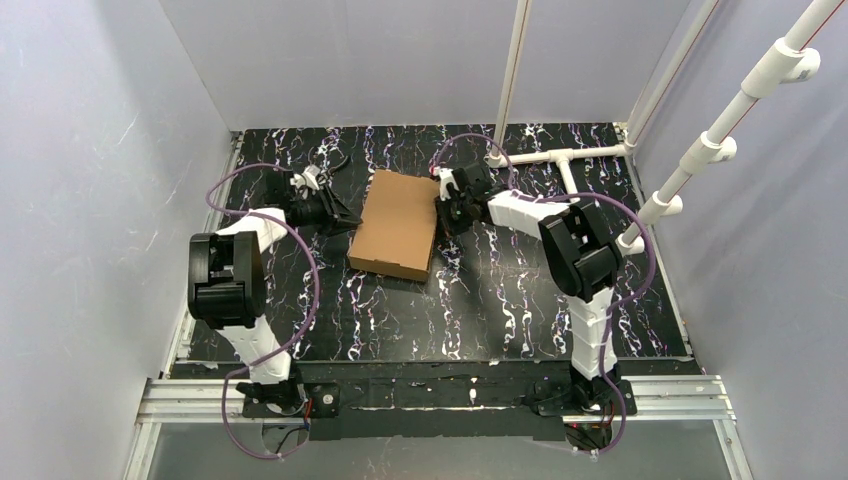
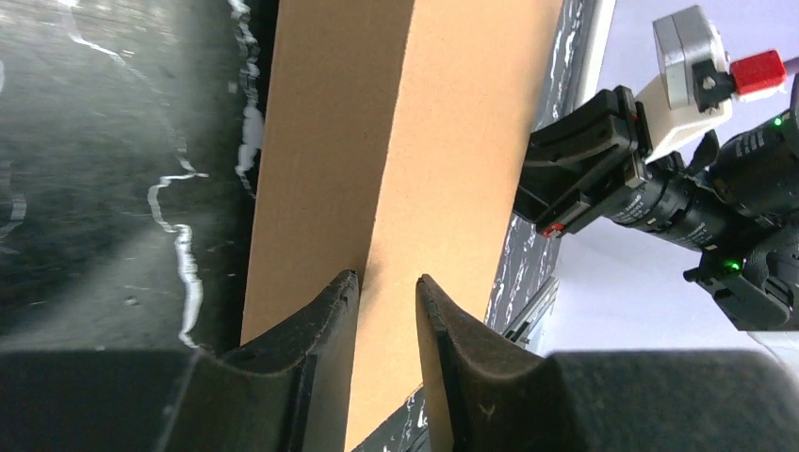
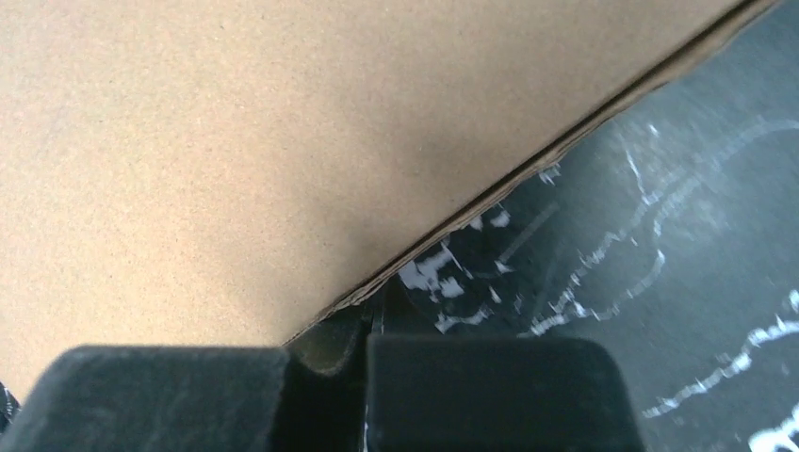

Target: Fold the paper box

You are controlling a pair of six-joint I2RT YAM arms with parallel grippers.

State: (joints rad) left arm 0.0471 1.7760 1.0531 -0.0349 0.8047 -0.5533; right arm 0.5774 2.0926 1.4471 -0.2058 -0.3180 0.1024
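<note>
Box [image 1: 393, 225] lies closed and flat mid-table [image 1: 500, 310], long side running away from the arm bases, w/ one gripper at each side.

Top cam: L gripper [image 1: 345, 218] is at the box's left edge and R gripper [image 1: 447, 208] at its right edge, nearer the far end. Jaw state isn't readable from up here.

L wrist cam: the fingers [image 2: 320, 330] stand a little apart and straddle the corner line where the box top meets its side wall, w/ cardboard filling the gap. Can't tell if they actually bite or just rest on it. This view also shows R gripper across the box, at the opposite edge.

R wrist cam: jaws together w/ nothing between them, tips low at the box's bottom edge by the table. Touching vs just beside, can't tell. The layered seam along that edge shows only in this view.
</note>
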